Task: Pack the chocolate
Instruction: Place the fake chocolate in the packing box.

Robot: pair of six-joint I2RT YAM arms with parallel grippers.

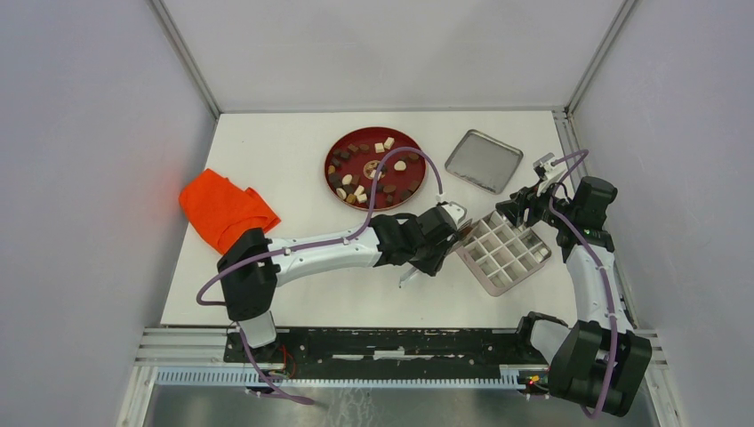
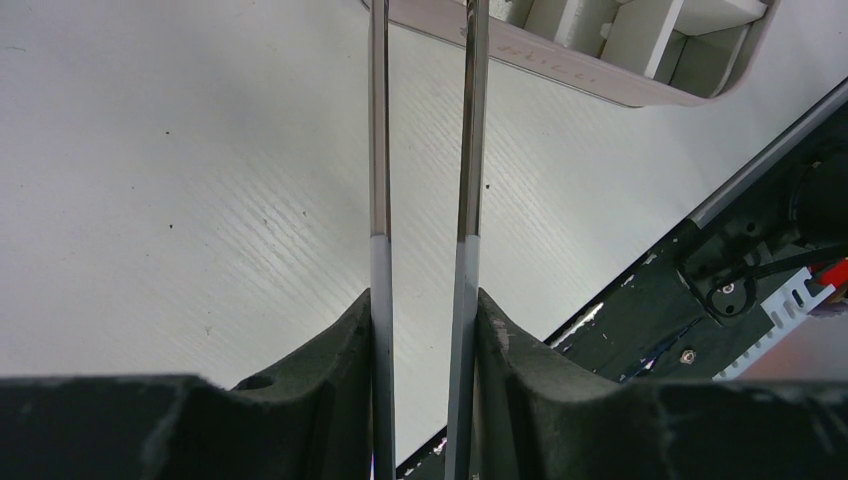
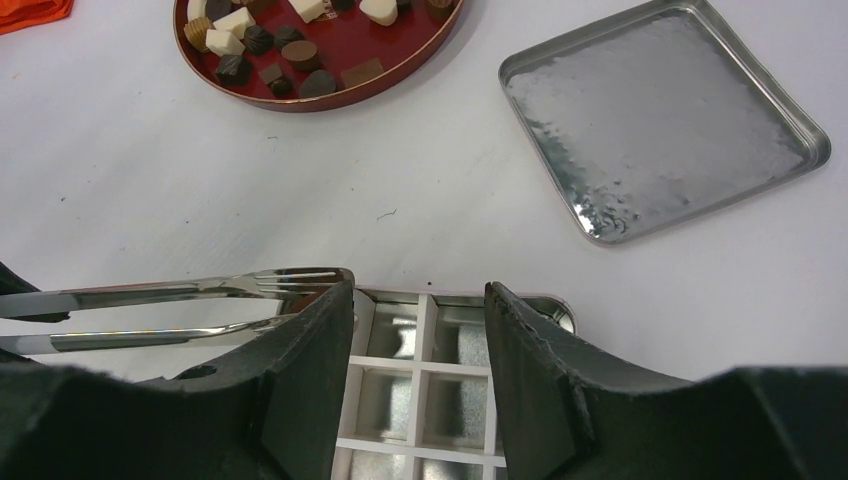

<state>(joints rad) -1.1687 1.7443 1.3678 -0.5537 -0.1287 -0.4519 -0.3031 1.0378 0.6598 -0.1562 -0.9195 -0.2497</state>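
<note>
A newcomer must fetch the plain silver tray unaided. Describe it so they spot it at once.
On the white table, look right of the round red plate, toward the far right corner. There lies a shallow square silver tray with rounded corners. Unlike the gridded tin nearby, it has no white dividers, only bare metal.

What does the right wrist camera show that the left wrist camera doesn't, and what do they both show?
Only the right wrist view shows the red plate of chocolate, the shallow silver tray, a corner of orange cloth, and the right gripper over the divided tin. Only the left wrist view shows the left gripper clamped on the tweezers, plus the black base rail. Both show the tweezers, the divided tin and the white table.
</note>
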